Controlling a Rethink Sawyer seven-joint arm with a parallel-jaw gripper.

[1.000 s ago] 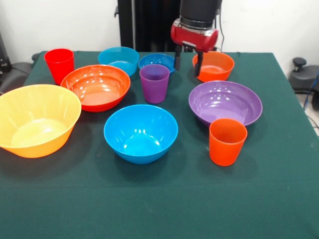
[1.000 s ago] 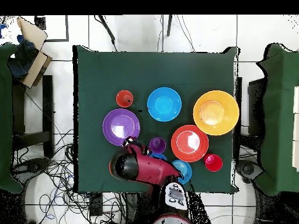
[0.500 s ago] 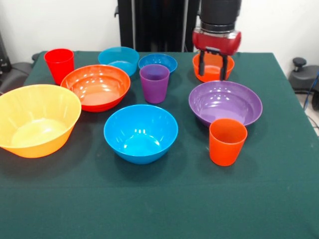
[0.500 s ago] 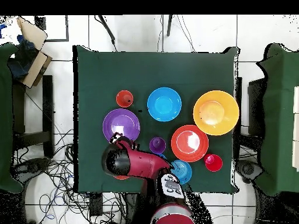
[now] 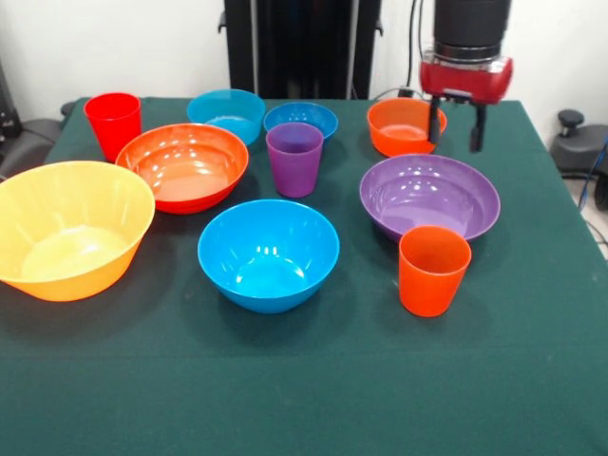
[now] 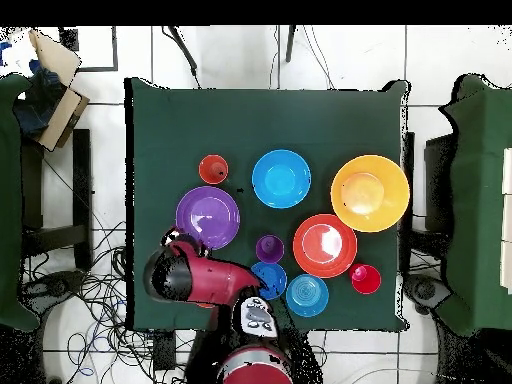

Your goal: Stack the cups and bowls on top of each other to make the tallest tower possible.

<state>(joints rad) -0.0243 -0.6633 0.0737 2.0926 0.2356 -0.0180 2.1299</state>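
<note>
- Hanging over the far right part of the table [image 5: 532, 380], the jaws [image 5: 457, 122] are seen spread apart and empty, with one finger [image 5: 434, 120] just in front of the small orange bowl [image 5: 403, 124] and the other to its right.
- No tower is built: every cup and bowl is seen standing apart on the green cloth, each upright with its opening up.
- In the front view, the purple bowl [image 5: 429, 196] is found below the jaws, and the orange cup [image 5: 434, 270] is set just in front of it.
- The blue bowl [image 5: 268, 253] is placed near the middle, with the purple cup [image 5: 294, 158] behind it.
- The orange-red bowl [image 5: 182, 165] is found left of the purple cup, and the yellow bowl [image 5: 68, 228] is set at the left edge, close to it.
- The red cup [image 5: 113, 122] is placed at the far left corner; the teal bowl [image 5: 226, 113] and the small blue bowl [image 5: 300, 118] are lined up side by side along the far edge.
- In the overhead view, the red arm [image 6: 200, 281] is seen over the table's bottom left, hiding the small orange bowl, with its end beside the purple bowl [image 6: 207, 216].
</note>
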